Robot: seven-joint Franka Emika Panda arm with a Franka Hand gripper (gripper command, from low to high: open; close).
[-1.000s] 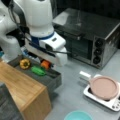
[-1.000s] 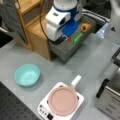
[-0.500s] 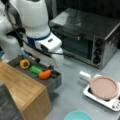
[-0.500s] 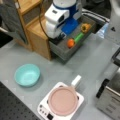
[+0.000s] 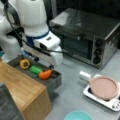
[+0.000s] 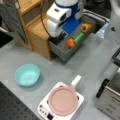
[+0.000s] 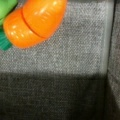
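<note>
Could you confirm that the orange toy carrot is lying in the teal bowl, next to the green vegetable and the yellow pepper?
Not quite: the orange toy carrot lies in the grey drawer, not the teal bowl, which holds nothing. Both front views show this. It does lie next to the green vegetable and the yellow pepper.

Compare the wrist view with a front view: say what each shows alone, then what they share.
Only the wrist view shows the drawer's grey woven floor close up.

Only a front view shows the arm with its gripper above the drawer, the pepper, the teal bowl, the pink pan on the hotplate, the wooden cabinet and the oven.

Both show the orange carrot with green beside it, lying in the drawer.
</note>
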